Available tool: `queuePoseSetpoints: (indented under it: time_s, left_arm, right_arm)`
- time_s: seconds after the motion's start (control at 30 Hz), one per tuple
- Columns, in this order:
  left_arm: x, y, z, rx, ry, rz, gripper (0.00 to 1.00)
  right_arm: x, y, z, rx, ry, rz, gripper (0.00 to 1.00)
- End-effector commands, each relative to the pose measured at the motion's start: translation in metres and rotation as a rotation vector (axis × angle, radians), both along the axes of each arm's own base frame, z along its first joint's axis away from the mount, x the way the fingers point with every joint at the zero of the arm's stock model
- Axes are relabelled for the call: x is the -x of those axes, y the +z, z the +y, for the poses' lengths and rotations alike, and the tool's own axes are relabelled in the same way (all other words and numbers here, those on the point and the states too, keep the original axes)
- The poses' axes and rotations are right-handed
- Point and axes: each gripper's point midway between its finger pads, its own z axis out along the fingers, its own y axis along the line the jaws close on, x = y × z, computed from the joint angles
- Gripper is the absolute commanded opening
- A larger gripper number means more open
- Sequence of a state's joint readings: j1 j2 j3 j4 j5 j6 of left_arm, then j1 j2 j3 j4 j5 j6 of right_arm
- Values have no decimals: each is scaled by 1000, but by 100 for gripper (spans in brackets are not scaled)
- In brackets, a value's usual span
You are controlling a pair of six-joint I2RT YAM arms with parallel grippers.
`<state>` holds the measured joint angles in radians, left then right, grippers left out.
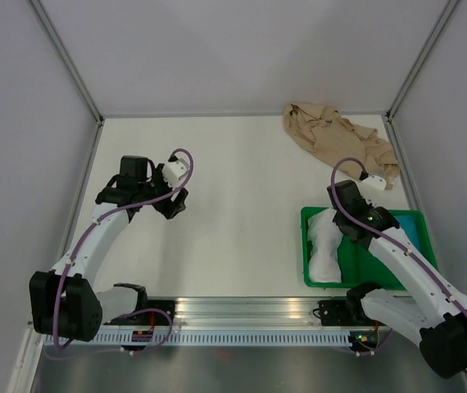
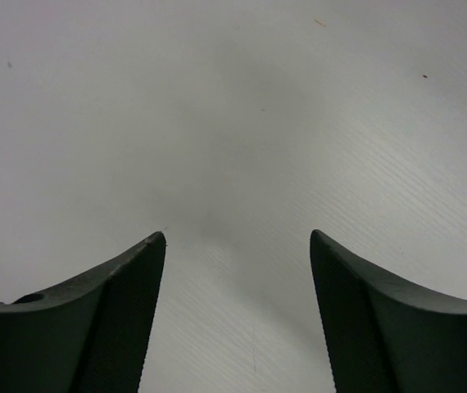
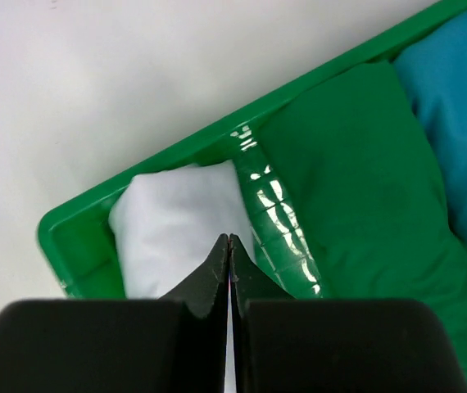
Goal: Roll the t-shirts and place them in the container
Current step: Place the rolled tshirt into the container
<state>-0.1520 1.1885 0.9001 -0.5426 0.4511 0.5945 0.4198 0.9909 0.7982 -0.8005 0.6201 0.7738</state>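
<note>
So here's where it's at. The white cotton t-shirt (image 1: 325, 244) is already a tight roll, lying in the left end of the green plastic tray (image 3: 168, 160) on the right side of the white table (image 1: 242, 164). That one looks done to me. In the right wrist view there's also something that looks like green fabric (image 3: 356, 164) next to it, and a bit of blue fabric (image 3: 455, 123) beyond that, both in the tray. I can't tell what they are.

The tan-beige cotton t-shirt (image 1: 336, 135) is the bit that's left. It's a crumpled heap in the far right corner of the table, just behind the right gripper, not flattened and not rolled at all.

The right gripper (image 3: 230, 239) sits just over the white roll with its fingers pressed together tip to tip. I don't see any cloth pinched between them, so it looks empty. The left gripper (image 2: 238, 237) hangs over bare table on the left with its fingers spread wide, holding nothing.

My read: roughly halfway through. The tan shirt needs grabbing, spreading out flat and rolling, and I'm guessing it then goes in the tray.
</note>
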Motion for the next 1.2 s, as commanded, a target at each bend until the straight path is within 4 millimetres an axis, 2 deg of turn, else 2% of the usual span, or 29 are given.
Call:
queuePoseSetpoints:
  time_s: [0.0, 0.03, 0.07, 0.1, 0.13, 0.17, 0.2, 0.23, 0.27, 0.3, 0.33, 0.37, 0.4, 0.43, 0.47, 0.5, 0.53, 0.57, 0.6, 0.63, 0.7, 0.73, 0.93, 1.03, 1.17]
  left_arm:
    - [-5, 12, -18, 72, -57, -3, 72]
    - [-3, 16, -27, 91, -80, 8, 68]
    - [-6, 21, -37, 100, -90, 19, 63]
    - [0, 22, -59, 84, -150, 21, 63]
    - [-3, 31, -73, 62, -177, -9, 63]
    - [-5, 33, -83, 24, -182, -27, 66]
    - [5, 25, -112, 21, -260, 5, 69]
    - [0, 41, -128, 54, -282, -16, 73]
    - [1, 43, -144, 101, -280, 30, 76]
    - [-1, 33, -164, 110, -293, 69, 77]
    - [-10, 41, -178, 131, -285, 64, 77]
    - [-15, 39, -187, 145, -254, 90, 76]
    - [-15, 20, -204, 125, -261, 131, 75]
    - [-21, 22, -216, 129, -259, 117, 73]
    - [-20, 15, -225, 125, -261, 137, 67]
    - [-12, -10, -242, 91, -291, 187, 63]
    - [-12, -12, -253, 88, -305, 186, 60]
    - [-10, -24, -260, 66, -309, 199, 57]
    - [0, -32, -272, 51, -337, 214, 57]
    - [-1, -51, -280, 29, -336, 243, 56]
    - [7, -61, -297, 30, -347, 270, 56]
    - [9, -74, -302, 23, -345, 292, 56]
    - [18, -82, -330, 71, -370, 329, 56]
    - [18, -81, -338, 91, -382, 343, 55]
    - [27, -88, -349, 114, -415, 396, 55]
  right_arm:
    - [-11, -13, -7, -52, -7, -28, 0]
    - [-12, -20, -17, -56, -41, -23, 0]
    - [-13, -26, -18, -56, -26, -3, 0]
    - [-18, -30, -25, -63, -47, -13, 0]
    - [-21, -34, -28, -66, -47, -9, 0]
    - [-24, -41, -24, -95, -24, 9, 0]
    - [-33, -42, -30, -102, -33, -17, 0]
    - [-35, -49, -30, -114, -24, -9, 0]
    - [-37, -57, -29, -122, -18, 6, 0]
    - [-45, -58, -30, -128, -13, -13, 0]
    - [-45, -65, -29, -127, -6, -3, 0]
    - [-47, -74, -28, -125, 6, 20, 0]
    - [-54, -75, -21, -146, 51, 4, 0]
    - [-55, -82, -17, -158, 69, 14, 0]
    - [-55, -89, -15, -165, 78, 45, 0]
    - [-60, -88, -9, -176, 120, 42, 0]
    - [-62, -89, -6, -186, 138, 42, 0]
    - [-64, -89, -4, -190, 146, 37, 1]
    - [-63, -90, -4, -191, 143, 40, 0]
    - [-63, -91, -4, -191, 145, 43, 1]
    - [-57, -94, -4, -195, 147, 60, 0]
    - [-57, -93, 0, -215, 154, 49, 0]
    - [-53, -98, 17, -309, 194, 16, 0]
    - [-58, -96, 25, -335, 221, -10, 0]
    - [-63, -89, 29, -329, 231, -36, 0]
